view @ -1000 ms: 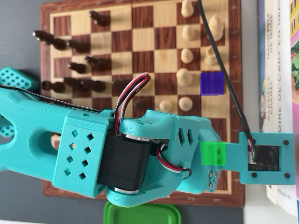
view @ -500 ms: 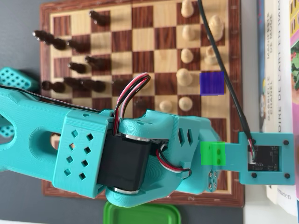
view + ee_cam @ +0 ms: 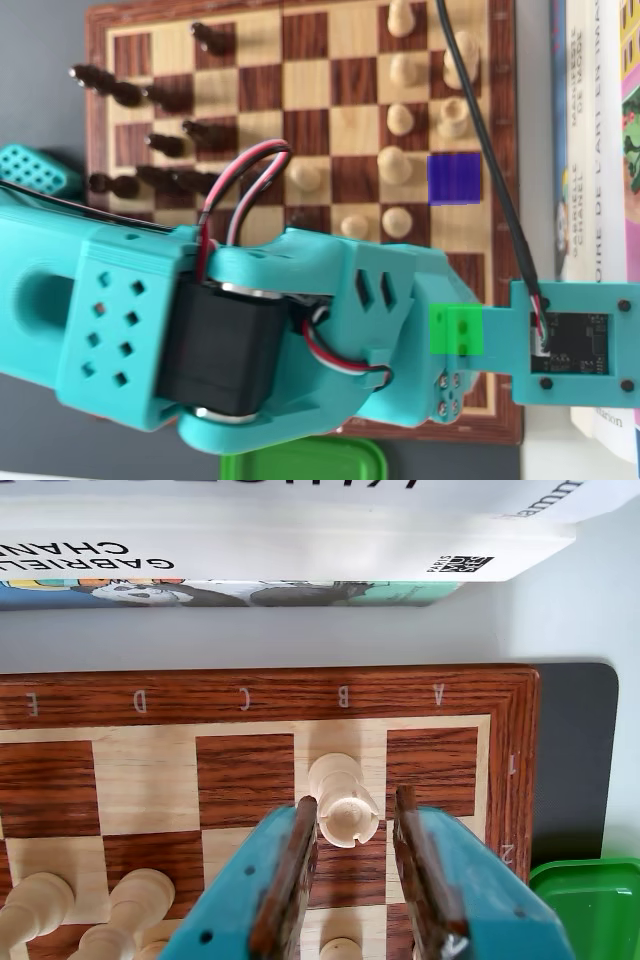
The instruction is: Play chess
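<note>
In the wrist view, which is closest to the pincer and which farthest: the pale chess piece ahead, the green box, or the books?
1. Pale chess piece, between the pincer tips.
2. Green box, lower right beside the board.
3. Books, beyond the board's far edge.

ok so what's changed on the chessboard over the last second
In the overhead view the teal arm has shifted toward the lower left, uncovering a light pawn it hid before. The wrist view shows the hand open around a light piece, not gripping it. No pieces moved: dark pieces, the purple square and the green marker stay put.
</note>
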